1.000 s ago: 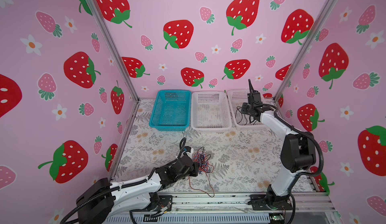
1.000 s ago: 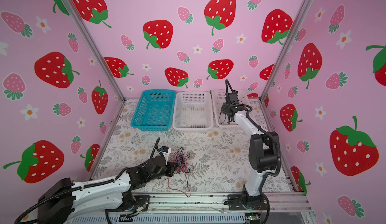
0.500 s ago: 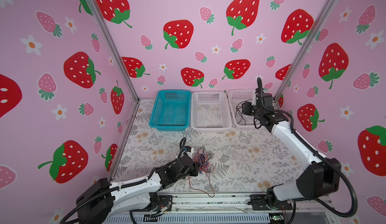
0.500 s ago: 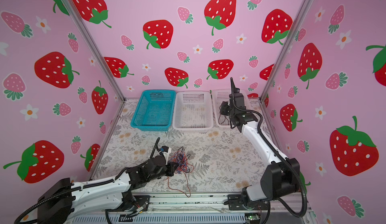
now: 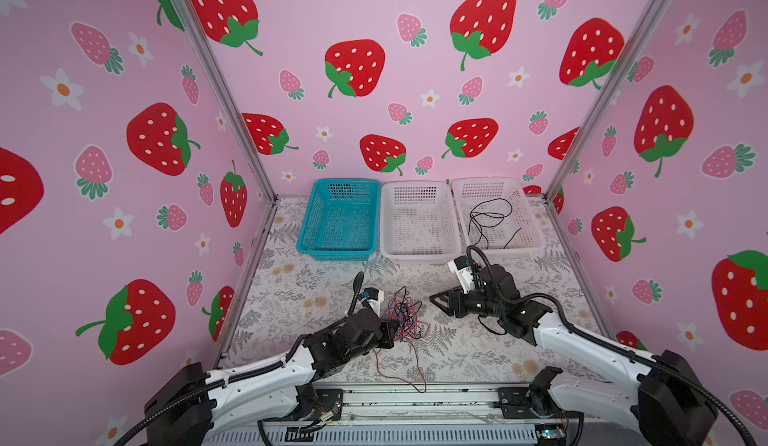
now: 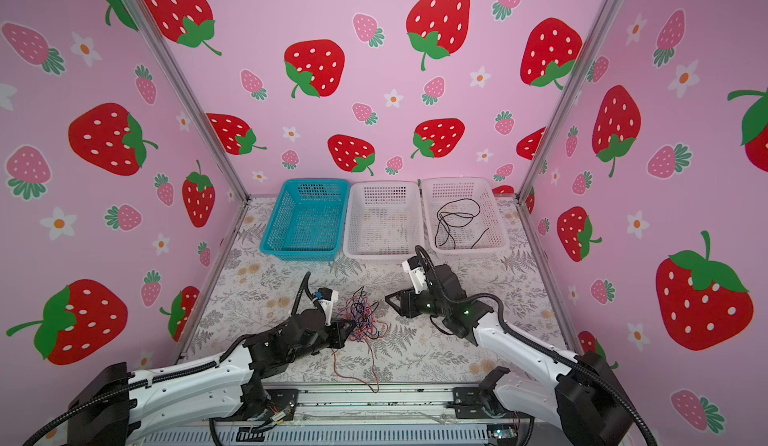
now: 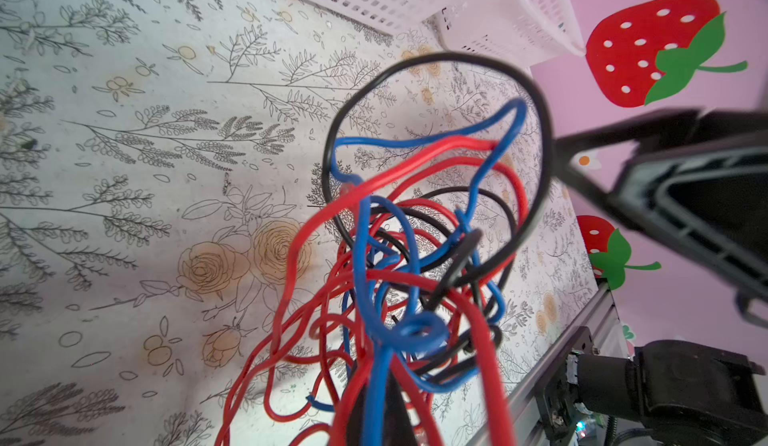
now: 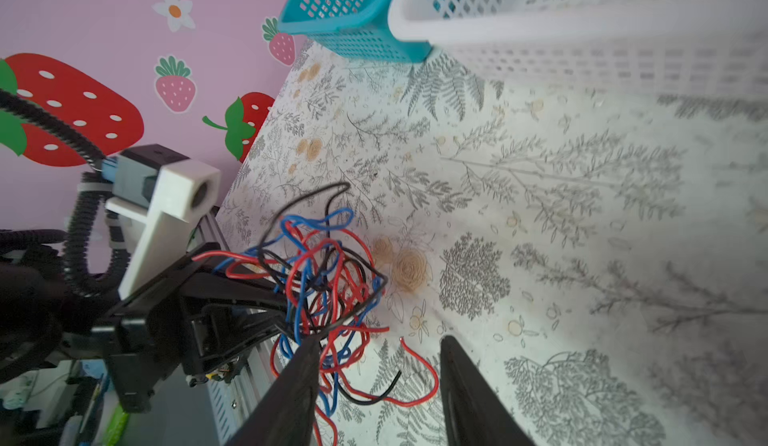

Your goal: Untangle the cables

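Grippers, two. Left gripper (image 5: pixel 390 326), lower centre in both top views, is clamped shut on the cables (image 5: pixel 405 317). These form one tangle of red, blue and black strands bunched at its tip, with the lower loops on the floral table (image 5: pixel 291 282). The number of strands inside the knot cannot be told. One red strand (image 5: pixel 422 388) trails from it toward the bottom edge. Right gripper (image 8: pixel 376 348), just right of the tangle, has its jaws standing apart, with one fingertip just beside the knot. Baskets, three, stand in one row at the back, side by side: one teal basket (image 5: pixel 332 255) on the left, one middle white basket (image 5: pixel 419 255), and one right white basket (image 5: pixel 505 250). The last holds one black cable (image 5: pixel 486 215), loosely coiled.
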Available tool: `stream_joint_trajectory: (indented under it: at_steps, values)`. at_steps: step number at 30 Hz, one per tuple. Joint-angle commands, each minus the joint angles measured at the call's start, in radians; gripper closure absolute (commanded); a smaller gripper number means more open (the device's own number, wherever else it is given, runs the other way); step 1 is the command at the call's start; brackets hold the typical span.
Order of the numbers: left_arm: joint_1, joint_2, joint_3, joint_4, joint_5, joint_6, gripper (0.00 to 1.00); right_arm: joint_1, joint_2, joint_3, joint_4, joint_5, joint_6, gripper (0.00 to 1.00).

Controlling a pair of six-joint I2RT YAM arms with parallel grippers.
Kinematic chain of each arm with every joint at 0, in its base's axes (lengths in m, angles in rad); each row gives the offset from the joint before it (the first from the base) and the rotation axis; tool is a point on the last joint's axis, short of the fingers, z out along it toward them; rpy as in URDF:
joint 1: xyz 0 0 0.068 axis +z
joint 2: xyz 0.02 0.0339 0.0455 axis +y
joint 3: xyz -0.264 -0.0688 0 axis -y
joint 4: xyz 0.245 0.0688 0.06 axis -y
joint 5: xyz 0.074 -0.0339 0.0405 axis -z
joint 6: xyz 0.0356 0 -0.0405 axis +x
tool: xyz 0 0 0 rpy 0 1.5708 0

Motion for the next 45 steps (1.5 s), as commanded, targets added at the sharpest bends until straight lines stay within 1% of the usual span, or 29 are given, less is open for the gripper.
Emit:
stream_joint_trajectory:
  at_steps: [1,4,11,18,24,27,30,40,42,45]
  values:
    - [-0.004,-0.013,0.026,0.028,-0.023,-0.021,1.0,0.034,-0.017,-0.039,0.214,-0.011,0.183,0.51]
    - [-0.005,-0.004,0.029,0.03,-0.017,-0.021,1.0,0.069,-0.011,-0.059,0.282,0.032,0.249,0.51]
    - [-0.007,-0.001,0.026,0.034,-0.02,-0.026,1.0,0.101,0.04,-0.088,0.359,0.071,0.363,0.5]
    - [-0.008,0.0,0.028,0.034,-0.022,-0.023,1.0,0.116,0.14,-0.063,0.345,0.04,0.387,0.5]
    - [-0.01,0.001,0.026,0.035,-0.022,-0.027,1.0,0.15,0.177,-0.042,0.345,0.072,0.38,0.51]
    - [-0.01,-0.002,0.022,0.038,-0.023,-0.028,1.0,0.164,0.199,-0.042,0.355,0.086,0.373,0.58]
    - [-0.011,-0.002,0.023,0.038,-0.023,-0.029,1.0,0.176,0.216,-0.042,0.359,0.101,0.369,0.69]
    - [-0.016,-0.002,0.015,0.045,-0.019,-0.033,1.0,0.179,0.182,-0.038,0.296,0.21,0.32,0.95]
    - [-0.017,-0.004,0.012,0.045,-0.019,-0.033,1.0,0.178,0.171,-0.037,0.278,0.231,0.312,0.99]
    - [-0.017,-0.015,0.007,0.038,-0.024,-0.034,1.0,0.179,0.144,-0.031,0.227,0.27,0.289,1.0]
